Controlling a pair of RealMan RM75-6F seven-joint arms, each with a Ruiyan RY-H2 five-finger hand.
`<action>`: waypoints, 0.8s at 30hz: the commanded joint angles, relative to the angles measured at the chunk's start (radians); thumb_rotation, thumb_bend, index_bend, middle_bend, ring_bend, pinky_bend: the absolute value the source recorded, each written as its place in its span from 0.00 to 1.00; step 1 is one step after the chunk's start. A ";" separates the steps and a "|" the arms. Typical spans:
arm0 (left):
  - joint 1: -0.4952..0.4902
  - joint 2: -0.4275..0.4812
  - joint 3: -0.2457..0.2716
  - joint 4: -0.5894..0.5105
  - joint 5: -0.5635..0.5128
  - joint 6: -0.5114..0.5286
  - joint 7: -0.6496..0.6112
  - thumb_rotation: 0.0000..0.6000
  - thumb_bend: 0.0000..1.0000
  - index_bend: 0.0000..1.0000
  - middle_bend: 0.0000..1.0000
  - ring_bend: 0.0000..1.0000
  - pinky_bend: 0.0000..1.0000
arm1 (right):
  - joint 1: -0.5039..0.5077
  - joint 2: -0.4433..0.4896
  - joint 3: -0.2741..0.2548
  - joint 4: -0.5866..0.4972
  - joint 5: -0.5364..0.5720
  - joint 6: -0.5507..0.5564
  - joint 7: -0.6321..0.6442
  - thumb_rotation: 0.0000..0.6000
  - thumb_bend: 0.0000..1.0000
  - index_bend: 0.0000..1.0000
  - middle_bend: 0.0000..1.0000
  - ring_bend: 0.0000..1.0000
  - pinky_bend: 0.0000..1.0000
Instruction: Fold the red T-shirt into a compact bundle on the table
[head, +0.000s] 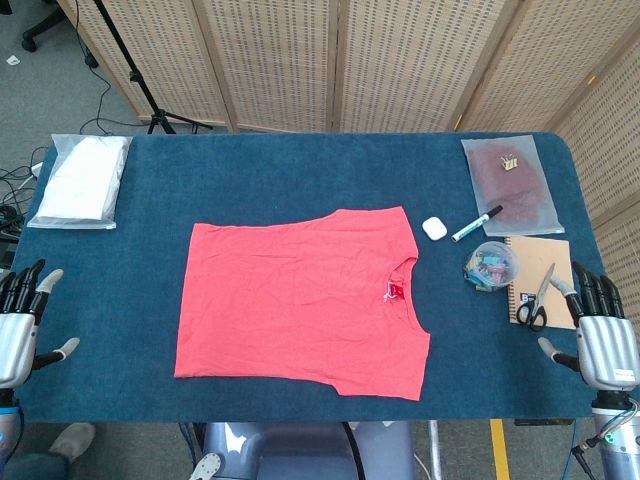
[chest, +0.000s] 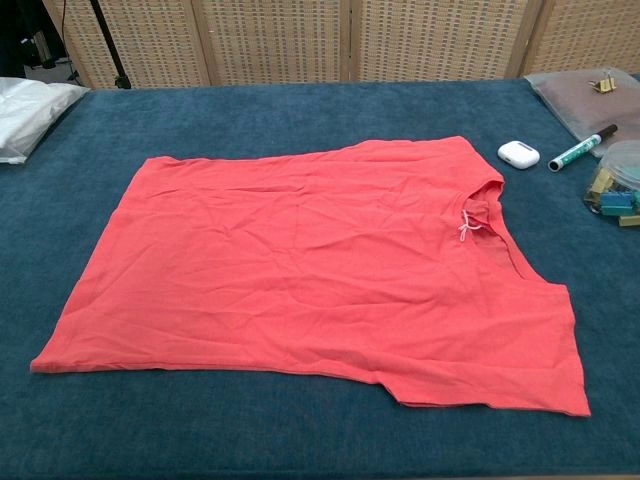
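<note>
The red T-shirt (head: 300, 300) (chest: 310, 265) lies spread flat in the middle of the blue table (head: 300, 175), with its neck opening toward the right and its hem at the left. My left hand (head: 22, 325) hovers at the table's front left corner, fingers apart and holding nothing. At the front right corner my right hand (head: 600, 330) is likewise spread and empty. Both hands are well away from the shirt. The chest view shows neither hand.
A white bagged cloth (head: 82, 180) sits at the back left. On the right are a clear bag with a dark cloth (head: 510, 185), a marker (head: 477, 224), a white earbud case (head: 433, 228), a tub of clips (head: 490, 265), and scissors (head: 537, 300) on a brown notebook (head: 545, 255).
</note>
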 joint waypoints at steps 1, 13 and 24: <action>0.001 0.001 0.000 0.000 0.000 0.001 -0.001 1.00 0.00 0.00 0.00 0.00 0.00 | 0.001 0.000 -0.003 0.001 -0.004 -0.001 0.000 1.00 0.00 0.18 0.00 0.00 0.00; -0.003 -0.007 0.000 0.003 0.001 -0.006 0.012 1.00 0.01 0.00 0.00 0.00 0.00 | 0.029 0.020 -0.070 0.008 -0.091 -0.072 0.033 1.00 0.00 0.19 0.00 0.00 0.00; 0.002 0.000 -0.004 -0.002 -0.004 0.002 -0.001 1.00 0.01 0.00 0.00 0.00 0.00 | 0.072 -0.017 -0.155 0.040 -0.201 -0.166 -0.006 1.00 0.00 0.24 0.00 0.00 0.00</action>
